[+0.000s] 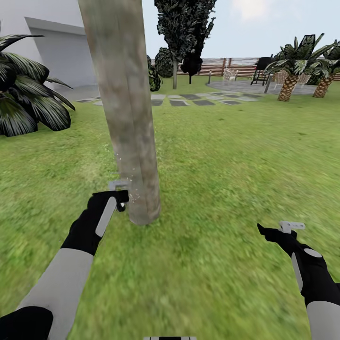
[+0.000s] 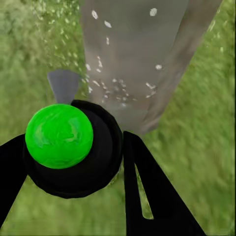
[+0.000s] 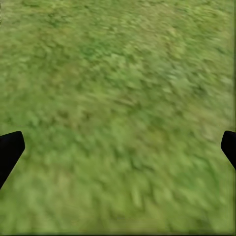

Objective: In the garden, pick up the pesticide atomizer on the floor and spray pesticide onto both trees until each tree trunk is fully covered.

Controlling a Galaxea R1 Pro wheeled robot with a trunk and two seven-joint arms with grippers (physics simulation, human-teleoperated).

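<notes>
Gripping the pesticide atomizer [image 2: 69,147] in the left end effector [image 1: 119,196], black fingers [image 2: 152,191] closing on either side of its dark round body, bright green dot facing the wrist camera, grey nozzle pointing toward the tree trunk [image 1: 125,108]. Holding the atomizer just beside the lower trunk, low over the lawn [image 1: 212,156], near where the trunk meets the grass. Drifting between nozzle and bark, white specks of pesticide [image 2: 110,86], some scattering across the mottled grey-brown surface and some over the grass beside it. Hanging well apart on the other side, the right end effector [image 1: 278,230], fingers spreading wide with nothing between them, just grass beneath in its wrist view. Standing farther out: a dark spiky shrub [image 1: 23,99] at the left, grey stepping stones [image 1: 198,100], scaly-trunked palms [image 1: 290,71], a dark columnar tree [image 1: 182,28], a slatted brown fence [image 1: 226,66] and a pale building [image 1: 52,42].
</notes>
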